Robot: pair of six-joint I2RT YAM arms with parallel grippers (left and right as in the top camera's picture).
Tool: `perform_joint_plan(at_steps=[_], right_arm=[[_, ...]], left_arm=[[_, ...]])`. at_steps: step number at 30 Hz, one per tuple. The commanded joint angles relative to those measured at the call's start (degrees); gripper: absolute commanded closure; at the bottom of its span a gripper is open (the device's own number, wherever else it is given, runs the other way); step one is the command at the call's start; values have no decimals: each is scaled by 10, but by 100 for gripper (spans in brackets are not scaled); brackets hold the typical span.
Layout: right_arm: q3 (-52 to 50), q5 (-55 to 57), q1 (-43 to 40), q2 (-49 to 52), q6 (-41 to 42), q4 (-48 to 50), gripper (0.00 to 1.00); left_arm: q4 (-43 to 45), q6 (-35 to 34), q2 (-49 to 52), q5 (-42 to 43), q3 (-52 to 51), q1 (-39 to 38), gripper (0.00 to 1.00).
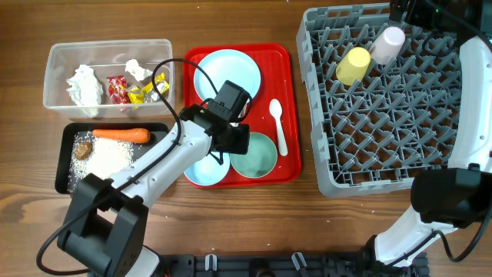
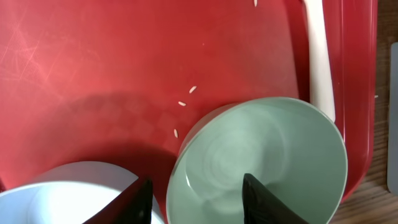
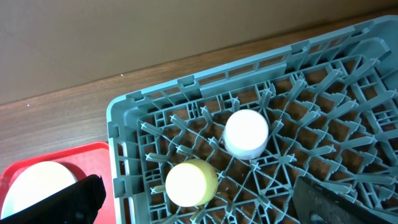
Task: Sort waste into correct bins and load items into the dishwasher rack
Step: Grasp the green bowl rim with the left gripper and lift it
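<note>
My left gripper (image 1: 234, 142) (image 2: 199, 202) is open and low over the red tray, its fingers either side of the left rim of a pale green-blue bowl (image 1: 260, 156) (image 2: 267, 155). A second pale blue bowl (image 1: 201, 171) (image 2: 56, 193) sits just left of it. The pale blue plate (image 1: 231, 69) and white spoon (image 1: 278, 123) (image 2: 320, 56) lie on the same tray. My right gripper (image 1: 410, 11) (image 3: 208, 205) is open and empty above the grey rack (image 1: 384, 146) (image 3: 124, 106). A yellow cup (image 1: 353, 65) (image 3: 191, 182) and a pink cup (image 1: 388, 45) (image 3: 245, 132) stand upside down in the rack.
The clear tub (image 1: 54, 77) holds white tissues (image 1: 84, 85) and red and yellow wrappers (image 1: 127, 91). The black tray (image 1: 63, 165) holds a carrot (image 1: 121, 135), rice (image 1: 108, 156) and a brown lump (image 1: 82, 151). A few rice grains (image 2: 183, 102) lie on the red tray (image 1: 288, 58).
</note>
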Motion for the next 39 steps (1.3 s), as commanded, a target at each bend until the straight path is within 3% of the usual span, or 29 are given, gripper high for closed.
perform_joint_plan(at_steps=[1, 7, 13, 19, 24, 39], right_arm=[[0, -7, -1, 8, 9, 0, 0], [0, -7, -1, 8, 9, 0, 0], [0, -7, -1, 8, 9, 0, 0], [0, -7, -1, 8, 9, 0, 0], [0, -7, -1, 8, 9, 0, 0], [0, -7, -1, 8, 9, 0, 0]], left_arm=[[11, 5, 18, -10, -12, -2, 55], [20, 5, 51, -10, -18, -2, 56], [25, 5, 56, -10, -18, -2, 78], [28, 5, 54, -10, -17, -1, 78], [28, 5, 51, -10, 1, -1, 94], [-25, 5, 2, -14, 82, -1, 96]])
